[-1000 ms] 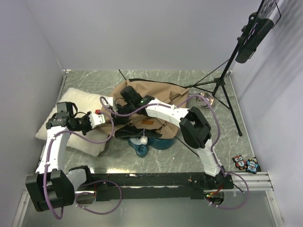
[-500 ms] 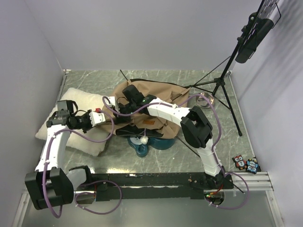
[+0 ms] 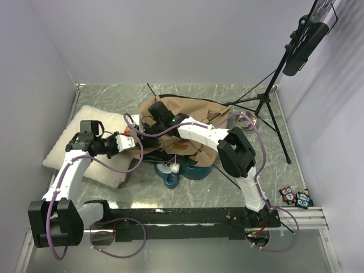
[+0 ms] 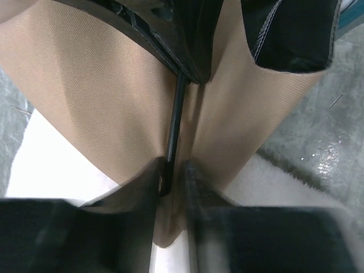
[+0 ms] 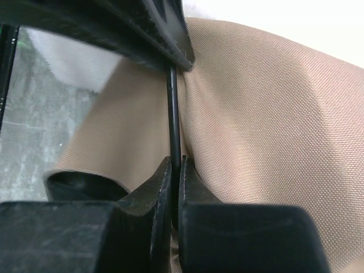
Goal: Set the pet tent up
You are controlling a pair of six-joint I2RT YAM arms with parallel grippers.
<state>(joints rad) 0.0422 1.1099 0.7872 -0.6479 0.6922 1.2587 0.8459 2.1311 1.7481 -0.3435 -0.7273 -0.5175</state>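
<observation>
Though slumped, one pet tent [image 3: 193, 111], one pillow [image 3: 57, 152].

Robot lab test cell. Plain white enclosure walls [image 3: 170, 40] box in grey marble-patterned tabletop [image 3: 108, 94]. Black metal tripod stand [image 3: 263, 105] carries black oblong device [image 3: 304, 42] overhead. Black mounting bar [image 3: 187, 216] spans near edge, purple cables [image 3: 261, 145] looping loose.

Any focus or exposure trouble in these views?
Left wrist: left gripper blurred in the foreground, the weave of the pet tent sharp, the pillow blown out white. Right wrist: weave crisp, right gripper fairly sharp. Top external: evenly lit and sharp.
</observation>
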